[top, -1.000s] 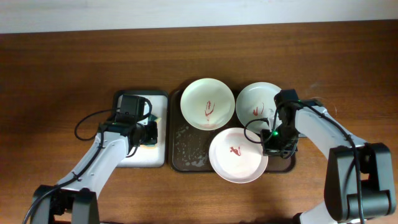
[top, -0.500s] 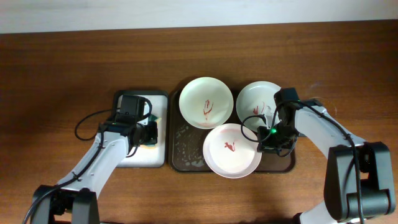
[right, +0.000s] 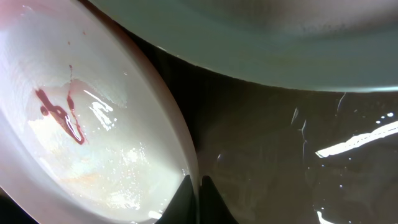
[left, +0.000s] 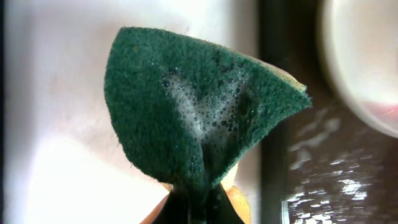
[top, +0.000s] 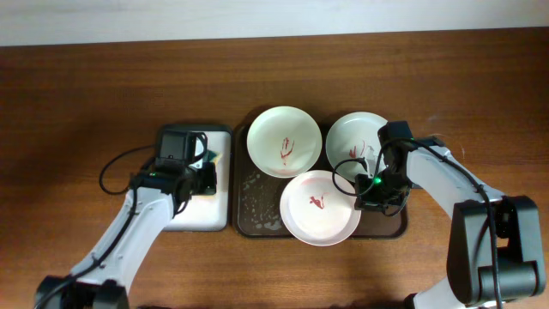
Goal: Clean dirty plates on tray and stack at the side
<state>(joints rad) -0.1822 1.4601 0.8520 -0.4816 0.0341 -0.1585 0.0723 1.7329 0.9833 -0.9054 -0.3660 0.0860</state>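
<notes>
— Your right claw (right: 198, 190), what was it on?
— You had it pinched shut on the rim of the pinkish plate (right: 87, 137), lying to its left on the tray (right: 267, 162), probably to steady it.
— And your left claw (left: 194, 202)?
— Clamped on the foamy sponge (left: 186, 106), poised for wiping.

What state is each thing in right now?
cream-white plate: on the tray, red smear, unwiped.
pale mint plate: on the tray, red smear, unwiped.
pinkish-white plate: red smear, rim pinched by the right gripper.
tray: wet, foamy patches.
sponge: green, soapy, folded, over the white tray.
left gripper: shut on sponge.
right gripper: shut on pinkish-white plate.
</notes>
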